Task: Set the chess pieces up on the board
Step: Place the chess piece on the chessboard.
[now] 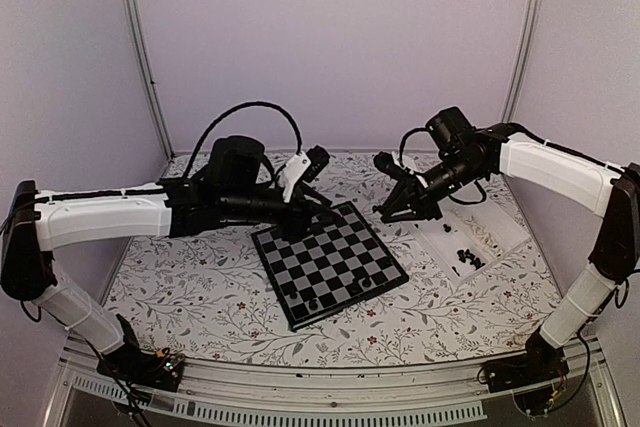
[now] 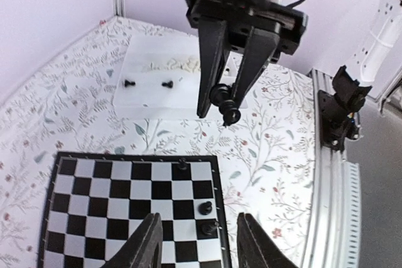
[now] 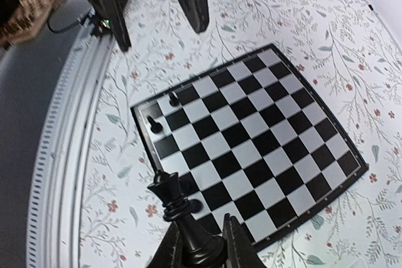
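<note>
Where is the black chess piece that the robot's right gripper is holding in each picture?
Top external: too small to make out; it would be at the tips of the right gripper, just right of the chessboard's far corner.
Left wrist: the black chess piece is in the upper middle, pinched in the right gripper.
Right wrist: the black chess piece is bottom, left of middle.
Shared landmark: the chessboard.

Lab test cell: plain pale walls; aluminium corner posts; floral-clothed bench
</note>
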